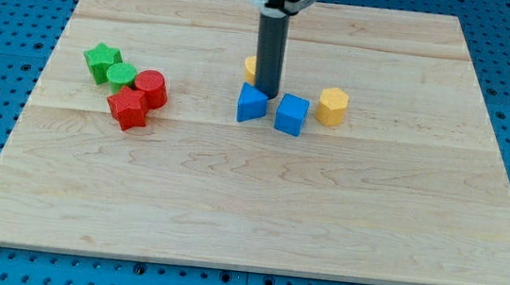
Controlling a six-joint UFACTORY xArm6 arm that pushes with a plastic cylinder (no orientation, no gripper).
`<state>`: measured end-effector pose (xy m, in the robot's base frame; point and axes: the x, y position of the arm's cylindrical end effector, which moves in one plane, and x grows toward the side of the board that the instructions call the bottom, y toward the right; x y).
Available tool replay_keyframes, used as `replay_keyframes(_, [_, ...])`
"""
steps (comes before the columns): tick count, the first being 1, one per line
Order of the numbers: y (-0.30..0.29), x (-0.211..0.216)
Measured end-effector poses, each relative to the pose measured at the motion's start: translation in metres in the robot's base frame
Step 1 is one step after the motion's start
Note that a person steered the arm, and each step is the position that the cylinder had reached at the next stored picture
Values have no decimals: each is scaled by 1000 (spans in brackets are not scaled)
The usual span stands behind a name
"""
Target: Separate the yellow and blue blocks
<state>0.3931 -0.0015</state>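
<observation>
My tip (pixel 267 93) stands on the board just above the gap between two blue blocks. A blue wedge-shaped block (pixel 251 103) lies just left below the tip. A blue cube (pixel 291 114) lies just right below it, close to the wedge. A yellow hexagonal block (pixel 332 106) sits right of the cube, slightly apart from it. A second yellow block (pixel 250 66) shows only as a sliver behind the rod's left side, its shape hidden.
At the view's left a green star block (pixel 102 58), a green round block (pixel 121 75), a red cylinder (pixel 151 88) and a red star block (pixel 129 107) form a tight cluster. The wooden board (pixel 257 209) lies on a blue pegboard.
</observation>
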Motion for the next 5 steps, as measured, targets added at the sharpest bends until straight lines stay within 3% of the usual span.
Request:
replay_keyframes(1, [6,4])
replay_keyframes(2, [53,5])
replay_keyframes(3, [66,65])
replay_keyframes(4, [63,54])
replay_keyframes(5, [13,4])
